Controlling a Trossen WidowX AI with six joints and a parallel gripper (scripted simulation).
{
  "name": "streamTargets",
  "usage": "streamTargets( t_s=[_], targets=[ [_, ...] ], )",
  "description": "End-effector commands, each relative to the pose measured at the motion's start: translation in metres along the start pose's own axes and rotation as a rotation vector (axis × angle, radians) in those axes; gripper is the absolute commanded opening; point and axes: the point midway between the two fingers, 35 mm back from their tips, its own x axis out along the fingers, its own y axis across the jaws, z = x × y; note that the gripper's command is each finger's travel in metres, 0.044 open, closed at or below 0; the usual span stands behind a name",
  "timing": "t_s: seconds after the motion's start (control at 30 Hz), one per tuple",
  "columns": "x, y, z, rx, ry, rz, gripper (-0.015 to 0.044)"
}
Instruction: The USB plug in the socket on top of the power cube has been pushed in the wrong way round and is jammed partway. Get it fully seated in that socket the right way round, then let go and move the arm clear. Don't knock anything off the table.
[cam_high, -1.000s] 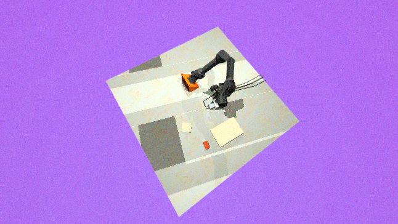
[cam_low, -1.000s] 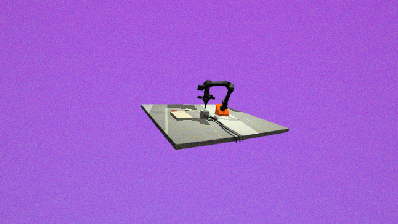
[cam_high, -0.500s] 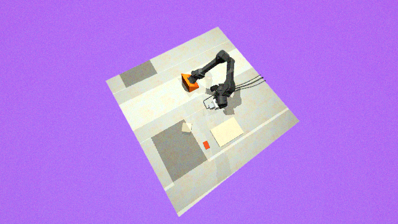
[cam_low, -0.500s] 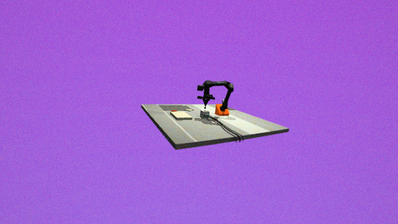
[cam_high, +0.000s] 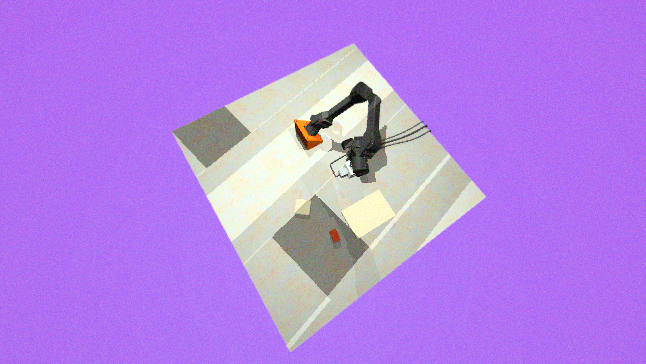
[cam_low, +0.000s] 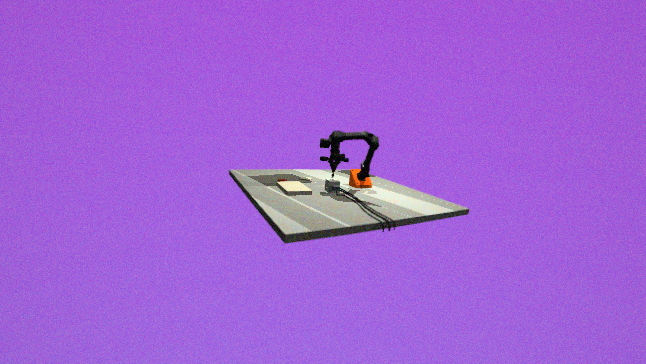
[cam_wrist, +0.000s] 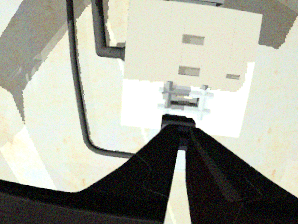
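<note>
The power cube (cam_high: 343, 171) (cam_low: 332, 183) (cam_wrist: 155, 50) is a pale box with several slots on top. In the wrist view a light raised guide (cam_wrist: 203, 102) frames a dark socket slot (cam_wrist: 184, 102) in its top; no plug shows in it. My gripper (cam_low: 333, 173) (cam_wrist: 181, 136) points down, shut on the black USB plug (cam_wrist: 178, 119), of which only a small dark body shows at the fingertips. In the exterior view the fingertips are just above the cube. The plug's metal end and which way round it is are hidden.
Dark cables (cam_high: 406, 135) (cam_low: 367, 207) (cam_wrist: 76, 75) run from the cube, some over the table edge. A cream slab (cam_high: 369, 214) (cam_low: 295, 188), a red block (cam_high: 334, 235) and a small cream block (cam_high: 302, 207) lie on the table. The orange arm base (cam_high: 314, 143) (cam_low: 354, 179) stands behind.
</note>
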Motion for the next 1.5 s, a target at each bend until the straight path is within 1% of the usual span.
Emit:
streamTargets(
  t_s=[0.0, 1.47],
  targets=[
    [0.0004, -0.0013, 0.0005, -0.006, -0.007, -0.003, 0.0000],
    [0.0058, -0.0052, 0.0031, -0.009, -0.056, -0.004, 0.0000]
  ],
)
